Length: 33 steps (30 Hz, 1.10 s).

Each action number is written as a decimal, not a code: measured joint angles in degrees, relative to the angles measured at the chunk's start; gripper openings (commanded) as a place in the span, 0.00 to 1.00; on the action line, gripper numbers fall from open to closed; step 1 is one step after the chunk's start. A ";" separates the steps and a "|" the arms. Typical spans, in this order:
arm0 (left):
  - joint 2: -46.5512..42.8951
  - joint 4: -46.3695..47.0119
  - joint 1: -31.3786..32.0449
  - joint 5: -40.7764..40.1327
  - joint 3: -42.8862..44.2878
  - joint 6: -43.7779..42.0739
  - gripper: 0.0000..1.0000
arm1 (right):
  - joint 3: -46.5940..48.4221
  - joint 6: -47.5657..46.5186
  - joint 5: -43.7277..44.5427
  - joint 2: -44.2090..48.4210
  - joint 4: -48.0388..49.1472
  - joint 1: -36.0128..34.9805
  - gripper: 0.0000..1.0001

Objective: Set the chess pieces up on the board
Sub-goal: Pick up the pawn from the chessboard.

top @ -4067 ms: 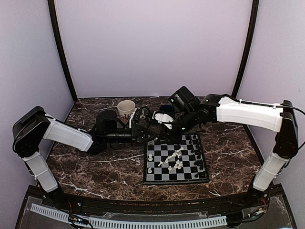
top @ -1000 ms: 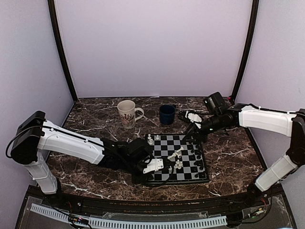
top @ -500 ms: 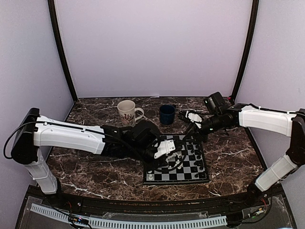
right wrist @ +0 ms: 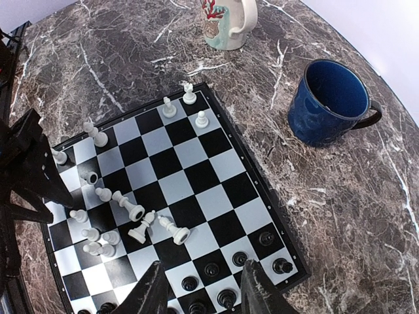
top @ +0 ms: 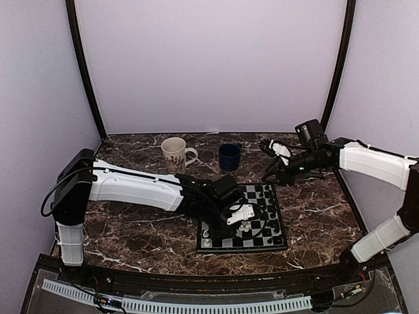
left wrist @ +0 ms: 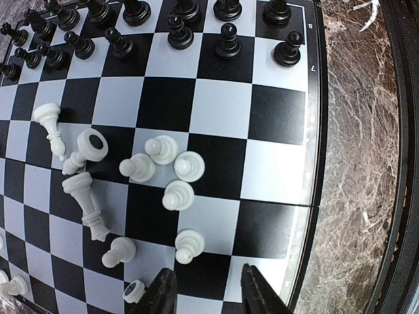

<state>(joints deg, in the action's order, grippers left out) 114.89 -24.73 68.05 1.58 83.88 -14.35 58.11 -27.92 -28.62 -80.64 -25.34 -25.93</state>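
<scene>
From above, the board lies on the marble surface, front and right of centre. The left pincer hangs low over the board's middle. The right pincer is held off past the far right corner, well apart from the blue mug and the cream mug.

The left wrist view shows that pincer's fingers apart with nothing between them. The black pieces stand in two rows on the right side. The white pieces sit in a loose huddle mid-board: some pawns upright, a few taller figures toppled, among them a fallen one.

They look light, hard and slick – easily scattered by a nudge. An upright pawn is probably best pinched at the head from above, a fallen figure across its narrow waist.

The right wrist view shows its fingers also apart and empty. Three white figures stand at the board's far corner.
</scene>
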 measured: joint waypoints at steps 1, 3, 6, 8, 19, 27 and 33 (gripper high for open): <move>0.09 -0.46 0.00 -0.22 0.35 -0.02 0.37 | -0.04 0.00 -0.09 0.11 0.02 0.20 0.40; 0.11 -0.70 0.00 -0.61 0.90 -0.02 0.37 | -0.17 0.00 -0.24 0.31 0.02 0.31 0.40; 0.39 -0.70 0.00 -1.03 1.86 -0.07 0.37 | -0.33 -0.02 -0.37 0.50 0.02 0.50 0.40; 0.74 -0.68 -0.02 -1.22 2.29 -0.07 0.37 | -0.39 0.00 -0.42 0.52 0.00 0.57 0.40; 2.64 -0.68 -1.11 -0.42 2.36 -0.26 0.32 | -0.63 -0.04 -1.05 0.63 0.07 0.98 0.40; 2.80 -0.37 -1.70 1.38 2.67 -0.31 0.28 | -1.14 -0.04 -1.18 0.63 0.02 1.20 0.40; 3.80 0.28 -2.27 2.62 3.52 -0.46 0.22 | -1.14 -0.07 -1.20 0.63 0.02 1.20 0.40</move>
<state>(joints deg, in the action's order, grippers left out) 118.69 -24.45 65.78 4.21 87.39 -14.81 56.97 -27.99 -29.82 -80.01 -25.32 -24.73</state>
